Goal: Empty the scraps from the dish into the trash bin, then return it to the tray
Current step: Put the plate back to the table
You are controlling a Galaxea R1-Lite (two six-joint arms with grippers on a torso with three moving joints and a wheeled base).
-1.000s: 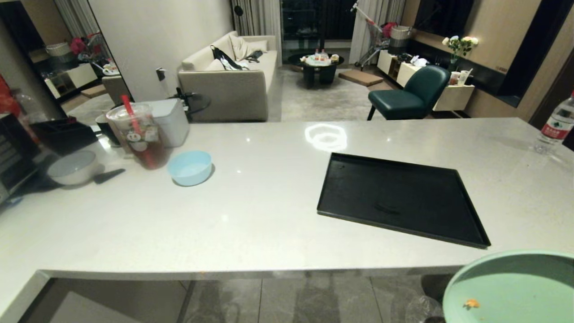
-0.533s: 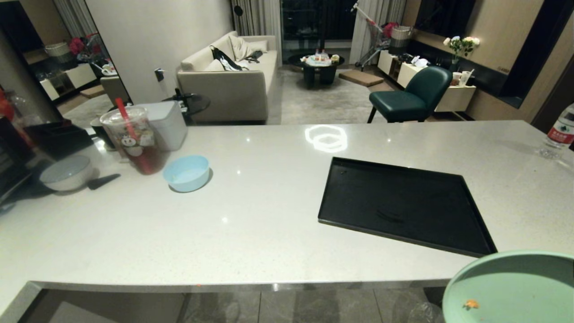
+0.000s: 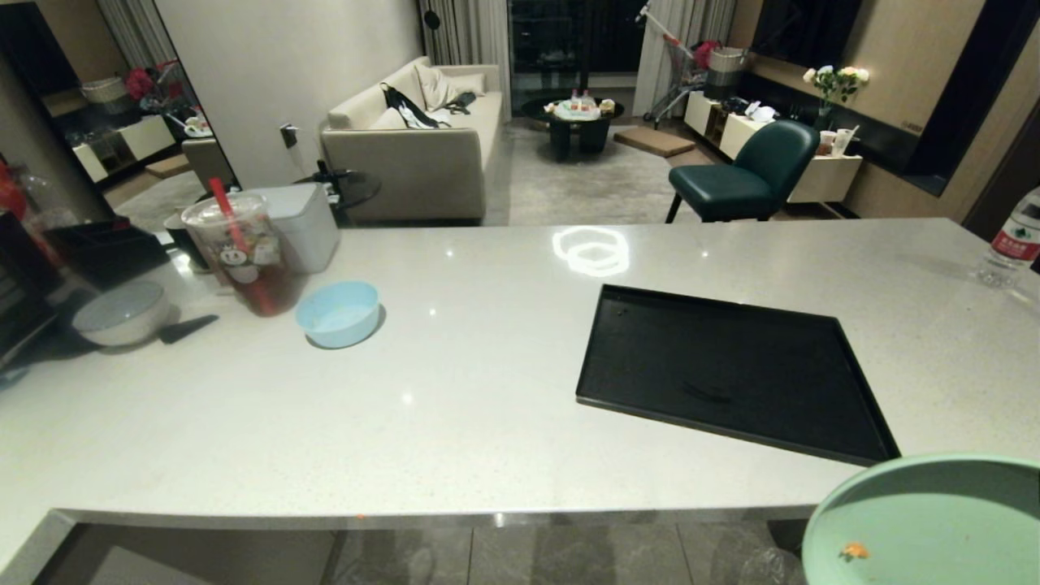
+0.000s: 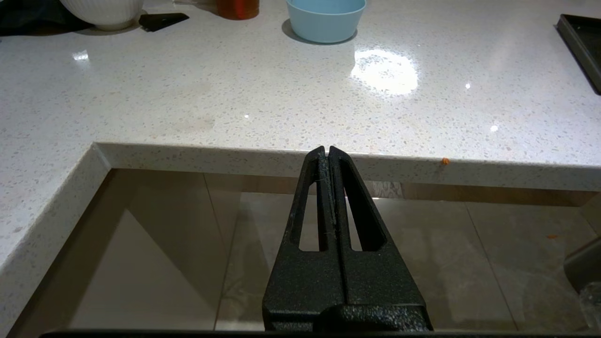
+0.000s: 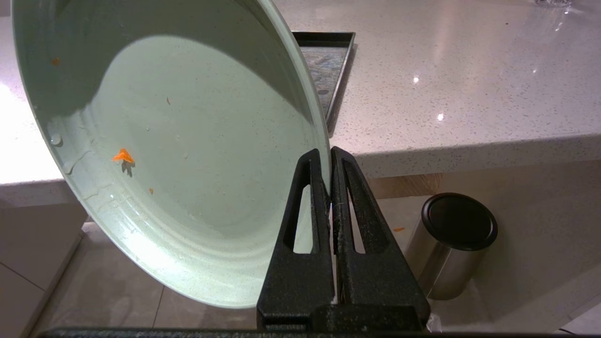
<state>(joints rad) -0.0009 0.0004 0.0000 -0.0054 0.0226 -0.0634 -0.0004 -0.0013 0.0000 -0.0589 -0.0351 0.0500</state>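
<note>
The round, shallow mint-green dish (image 5: 188, 155) is being held by its rim in the right gripper (image 5: 330, 157), whose black fingers are clamped tight on the edge. The dish is being carried off the worktop (image 3: 455, 390), low at the robot's right and in front of the near edge, and it is nearly clean: only a small orange carrot scrap (image 5: 123, 156) and a few specks are clinging to the wet inside. The flat rectangular black tray (image 3: 731, 374) is lying bare on the worktop, up and to the left of the dish in the head view.

The emptying is being judged as done, so the return is the step in hand. The dish is best being lifted well clear of the worktop's edge before it is being swung over the tray, levelled, and lowered flat inside the raised edge before the fingers are being parted (a rim pinch lets a plate droop and slide). A steel bin with a black lid (image 5: 453, 244) is standing on the floor below; it is probably not the lined bin.

The left gripper (image 4: 327, 150) is parked above the worktop's level, fingers together on nothing.
</note>
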